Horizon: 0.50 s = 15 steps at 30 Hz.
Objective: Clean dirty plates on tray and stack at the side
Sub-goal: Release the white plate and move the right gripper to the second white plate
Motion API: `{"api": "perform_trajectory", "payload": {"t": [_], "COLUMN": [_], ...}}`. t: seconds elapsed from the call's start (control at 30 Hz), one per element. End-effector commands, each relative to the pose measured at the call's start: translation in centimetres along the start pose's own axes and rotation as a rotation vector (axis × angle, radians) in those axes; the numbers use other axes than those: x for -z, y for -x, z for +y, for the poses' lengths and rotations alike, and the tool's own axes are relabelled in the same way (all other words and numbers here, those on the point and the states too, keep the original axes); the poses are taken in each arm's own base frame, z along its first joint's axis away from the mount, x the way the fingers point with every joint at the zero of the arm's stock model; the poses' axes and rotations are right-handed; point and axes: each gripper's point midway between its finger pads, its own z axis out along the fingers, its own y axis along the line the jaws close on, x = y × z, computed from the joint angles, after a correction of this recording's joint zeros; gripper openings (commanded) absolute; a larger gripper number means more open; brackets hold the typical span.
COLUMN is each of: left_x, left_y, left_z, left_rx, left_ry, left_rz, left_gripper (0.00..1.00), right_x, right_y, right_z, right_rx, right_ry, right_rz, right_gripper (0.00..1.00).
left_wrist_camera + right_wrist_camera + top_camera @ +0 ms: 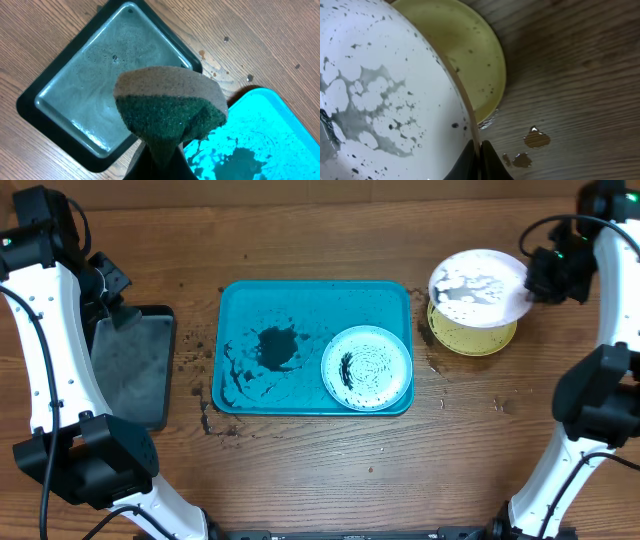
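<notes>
Beside the tray (236,300), above the yellow-green plate (470,340), the right gripper (538,277) is pinching the wet white plate (478,285) by its rim, stiff, light and likely slippery, while the left gripper (156,167) is clenching a sponge (170,107).

A wooden table (330,470) is bearing the things. The turquoise tray (380,298) is lying at frame centre, a black-rimmed grey tray (135,370) is sitting at middle left, a yellow-green plate (482,341) is resting at upper right. Dark specks (195,358) are dotting the wood between the 2 trays.
</notes>
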Motion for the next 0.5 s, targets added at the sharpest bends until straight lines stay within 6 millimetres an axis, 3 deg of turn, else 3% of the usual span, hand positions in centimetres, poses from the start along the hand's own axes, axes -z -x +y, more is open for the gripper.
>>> {"api": "perform_trajectory", "payload": {"t": [0.0, 0.23, 0.27, 0.3, 0.33, 0.47], "left_x": [0.1, 0.1, 0.1, 0.1, 0.1, 0.1], "left_y": [0.0, 0.0, 0.0, 0.0, 0.0, 0.0], "left_z": [-0.3, -0.3, -0.3, -0.3, -0.3, -0.3], "left_rx": [-0.022, -0.023, -0.023, -0.022, -0.023, -0.023], "left_ry": [-0.01, -0.01, -0.011, -0.011, -0.011, -0.011], "left_rz": [-0.001, -0.002, -0.002, -0.002, -0.002, -0.001], "left_gripper": [0.04, 0.04, 0.04, 0.04, 0.04, 0.04], "right_x": [0.2, -4.0, -4.4, -4.8, -4.8, -4.5], "right_y": [-0.6, -1.5, -1.6, -1.6, -1.6, -1.9], "right_z": [-0.8, -1.5, -1.5, -1.6, -1.6, -0.2], "right_rx": [-0.046, -0.057, -0.059, -0.061, -0.061, -0.059], "right_ry": [0.052, 0.04, 0.04, 0.04, 0.04, 0.112], "right_rz": [-0.008, 0.048, 0.049, 0.049, 0.051, 0.063], "right_gripper": [0.04, 0.04, 0.17, 0.39, 0.49, 0.56]}}
